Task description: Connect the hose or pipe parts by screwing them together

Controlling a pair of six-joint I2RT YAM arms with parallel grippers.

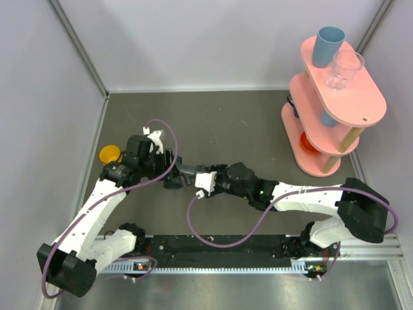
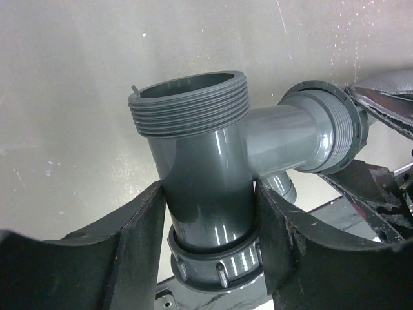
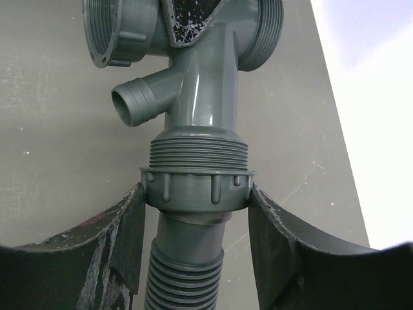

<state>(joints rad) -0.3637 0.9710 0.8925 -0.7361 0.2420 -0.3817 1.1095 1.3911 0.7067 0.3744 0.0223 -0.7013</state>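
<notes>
The left hand (image 2: 210,197) clamps the fitting (image 2: 206,155) by its trunk, and the right hand (image 3: 197,194) is closed on the hose (image 3: 184,278) collar (image 3: 193,181), all held over mid table (image 1: 245,123). The collar is started on the thread but several turns show bare, so it looks partly done, with more twisting left. A pink rack (image 1: 368,97) with cups (image 1: 328,45) and an orange piece (image 1: 110,154) sit well apart; only a purple cable (image 1: 226,240) hangs near, and nothing seems to block.
</notes>
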